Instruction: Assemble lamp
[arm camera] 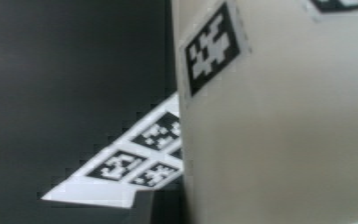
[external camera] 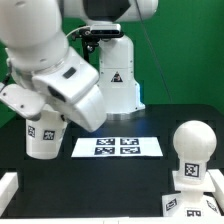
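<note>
The white cone shade (external camera: 44, 137) hangs tilted at the exterior view's left, just under the arm's hand, with a tag on its side. My gripper (external camera: 50, 112) holds its upper rim; the hand hides the fingers. In the wrist view the shade's wall (arm camera: 274, 120) fills half the picture very close up, and its tag (arm camera: 211, 48) shows. The gripper looks shut on that wall. The round-headed bulb (external camera: 192, 146) stands upright in the square base (external camera: 191, 186) at the exterior view's right.
The marker board (external camera: 118, 147) lies flat between the shade and the base; it also shows in the wrist view (arm camera: 131, 165). The arm's white pedestal (external camera: 118, 85) stands at the back. White rails (external camera: 8, 188) edge the front of the black table.
</note>
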You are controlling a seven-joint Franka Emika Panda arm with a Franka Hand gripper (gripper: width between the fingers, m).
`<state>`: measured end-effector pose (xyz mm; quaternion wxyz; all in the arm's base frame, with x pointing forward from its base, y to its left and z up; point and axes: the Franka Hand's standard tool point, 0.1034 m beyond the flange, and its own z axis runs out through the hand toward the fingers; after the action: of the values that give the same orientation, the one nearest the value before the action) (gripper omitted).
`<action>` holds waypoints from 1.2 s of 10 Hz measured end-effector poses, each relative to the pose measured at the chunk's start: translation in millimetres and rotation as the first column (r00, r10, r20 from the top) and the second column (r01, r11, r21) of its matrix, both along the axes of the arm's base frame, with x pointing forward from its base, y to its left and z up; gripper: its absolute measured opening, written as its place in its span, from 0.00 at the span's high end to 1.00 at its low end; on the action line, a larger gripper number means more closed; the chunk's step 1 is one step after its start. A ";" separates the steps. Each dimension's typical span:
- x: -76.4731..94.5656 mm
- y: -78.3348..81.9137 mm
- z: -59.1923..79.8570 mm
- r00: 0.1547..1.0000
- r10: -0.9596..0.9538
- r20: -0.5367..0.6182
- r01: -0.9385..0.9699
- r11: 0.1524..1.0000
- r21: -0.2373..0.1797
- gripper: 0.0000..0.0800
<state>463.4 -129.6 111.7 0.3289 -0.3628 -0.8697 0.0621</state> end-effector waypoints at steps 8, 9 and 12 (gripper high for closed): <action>14.6 19.6 10.0 0.987 0.098 0.129 -0.090 0.994 -0.067 0.95; 19.5 27.7 10.4 0.981 0.129 0.146 -0.118 0.990 -0.083 0.95; 30.2 30.6 8.6 0.930 0.162 0.330 -0.102 0.976 -0.190 0.95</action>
<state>493.5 -99.0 120.3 0.1352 -0.3353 -0.9276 0.0938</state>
